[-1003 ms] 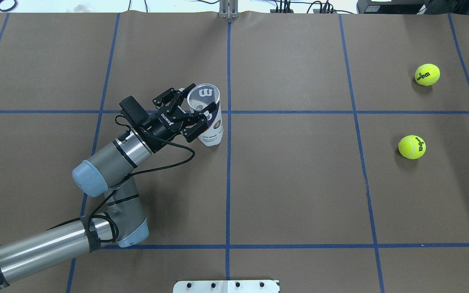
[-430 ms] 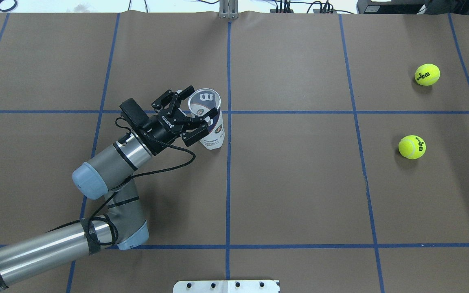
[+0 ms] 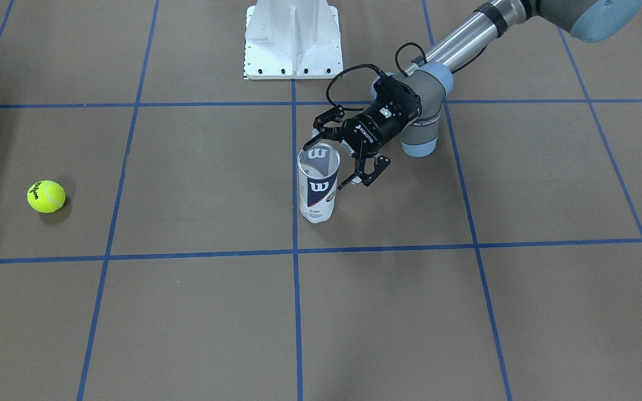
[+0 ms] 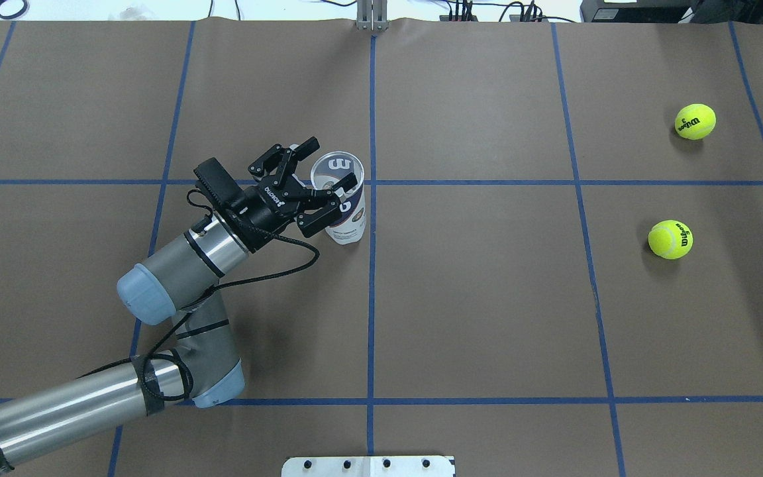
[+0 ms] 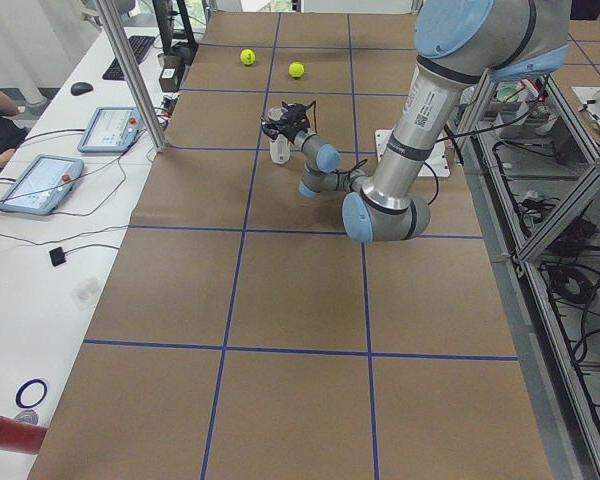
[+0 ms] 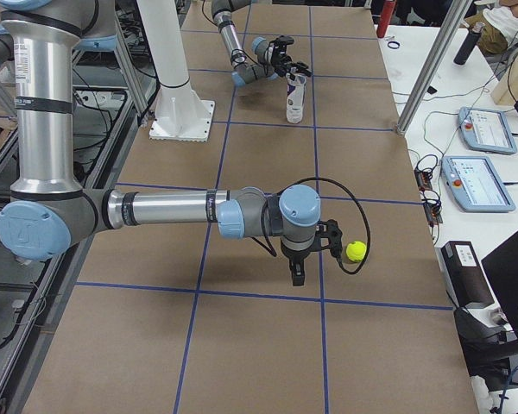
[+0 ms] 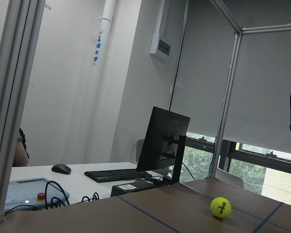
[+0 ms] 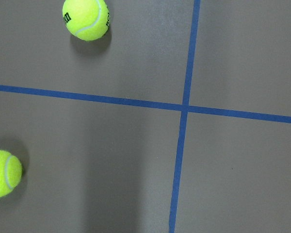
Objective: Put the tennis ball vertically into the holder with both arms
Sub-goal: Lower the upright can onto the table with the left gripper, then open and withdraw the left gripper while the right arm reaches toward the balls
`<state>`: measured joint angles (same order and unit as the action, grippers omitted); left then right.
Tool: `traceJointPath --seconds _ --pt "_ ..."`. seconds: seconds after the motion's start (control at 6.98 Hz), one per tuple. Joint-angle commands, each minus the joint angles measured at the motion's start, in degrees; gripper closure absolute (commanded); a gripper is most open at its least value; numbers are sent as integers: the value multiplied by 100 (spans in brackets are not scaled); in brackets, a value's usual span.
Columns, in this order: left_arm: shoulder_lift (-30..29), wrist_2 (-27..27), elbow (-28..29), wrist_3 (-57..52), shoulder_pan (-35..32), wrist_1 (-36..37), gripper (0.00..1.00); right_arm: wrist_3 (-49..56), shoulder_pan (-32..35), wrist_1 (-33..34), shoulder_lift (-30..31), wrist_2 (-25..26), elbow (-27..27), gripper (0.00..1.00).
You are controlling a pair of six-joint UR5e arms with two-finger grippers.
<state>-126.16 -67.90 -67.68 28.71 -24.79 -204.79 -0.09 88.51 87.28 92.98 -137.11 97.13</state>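
The holder stands upright near the bench's middle, well away from every edge. Its top sits amid the left end effector's spread fingers; contact is unclear. One tennis ball and a second ball lie toward the right edge. The right end effector hangs beside one; it is fully open.

The brown paper-covered worktop carries two fuzzy yellow-green tennis balls, a far ball and a near ball, and one clear plastic tube with a navy-and-white label. Two grey-silver robot arms with light-blue joint caps show: left arm, right arm. There is one white metal base plate.
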Motion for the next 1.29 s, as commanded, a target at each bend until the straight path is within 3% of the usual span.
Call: traceJointPath --seconds 0.0,0.14,0.29,0.43,0.57,0.86,1.15 --pt "3 -4 -262 12 53 9 1 0 0 0 18 0 -10 0" --pt "186 -47 -611 3 53 183 1 0 0 0 18 0 -1 0" --pt "762 -143 -1424 -6 44 837 1 0 0 0 27 0 43 0" --pt "1464 -710 -2424 -6 -60 1679 1 8 0 -9 35 0 95 0" --pt "1958 -898 -2904 20 -200 1992 1 17 0 -9 18 -9 139 0" --pt "3135 -1240 -3312 160 -211 2021 1 -9 -35 61 -166 1 332 0" --pt "3466 -1559 -3043 353 -167 2204 1 -209 -262 -157 -61 -437 183 0"
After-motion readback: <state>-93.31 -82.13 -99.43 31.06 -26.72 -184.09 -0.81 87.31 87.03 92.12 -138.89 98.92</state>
